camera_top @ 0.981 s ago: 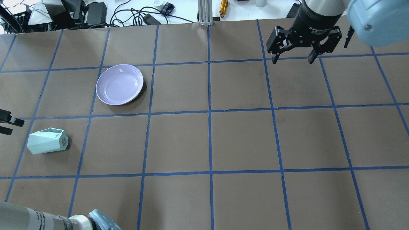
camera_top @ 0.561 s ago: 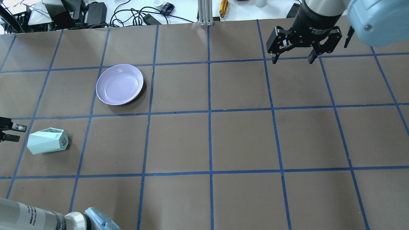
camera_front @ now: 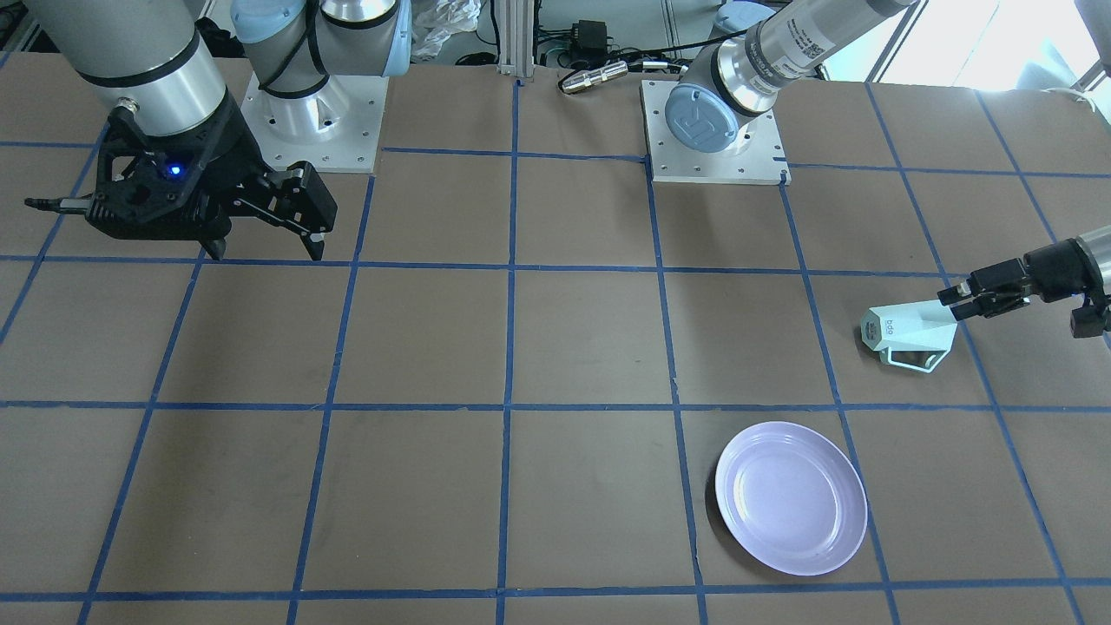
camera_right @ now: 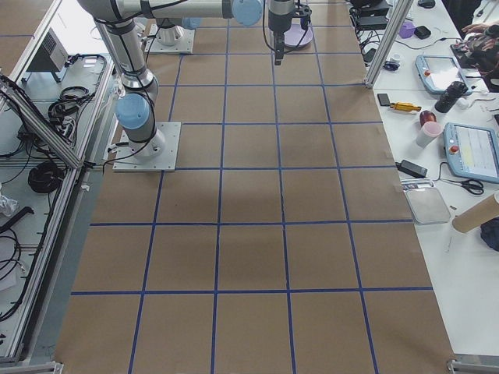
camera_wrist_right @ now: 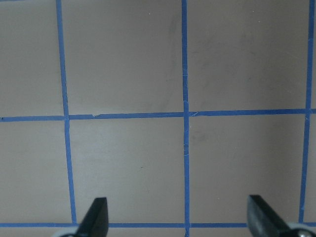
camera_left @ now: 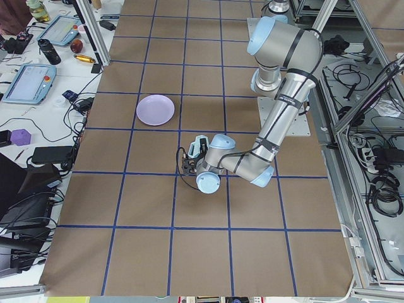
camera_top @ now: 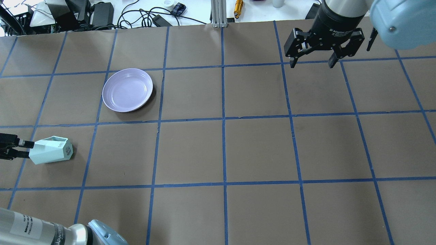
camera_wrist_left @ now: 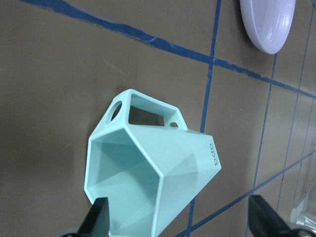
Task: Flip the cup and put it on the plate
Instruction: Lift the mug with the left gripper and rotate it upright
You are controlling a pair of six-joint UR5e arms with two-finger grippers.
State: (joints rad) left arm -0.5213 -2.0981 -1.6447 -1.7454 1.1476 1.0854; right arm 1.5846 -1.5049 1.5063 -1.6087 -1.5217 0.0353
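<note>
The mint-green cup (camera_top: 51,149) lies on its side at the table's left, mouth toward my left gripper and base with dark lettering pointing right. It also shows in the front view (camera_front: 903,334) and in the left wrist view (camera_wrist_left: 153,182), handle toward the table's far edge. My left gripper (camera_top: 28,149) is open, its fingertips at the cup's rim, one on each side (camera_wrist_left: 180,210) (camera_front: 950,304). The lavender plate (camera_top: 127,90) lies empty, further back and to the right (camera_front: 792,499). My right gripper (camera_top: 311,64) is open and empty, hovering at the far right (camera_front: 265,252) (camera_wrist_right: 177,212).
Cables, power bricks and an aluminium post (camera_top: 218,13) line the table's far edge. The arms' base plates (camera_front: 716,130) sit at the robot's side. The brown table (camera_top: 259,149) is marked with blue tape squares.
My left gripper has moved right along the table and down toward the cup, from clear of it to its rim. The cup, the plate and the right arm have not moved.
</note>
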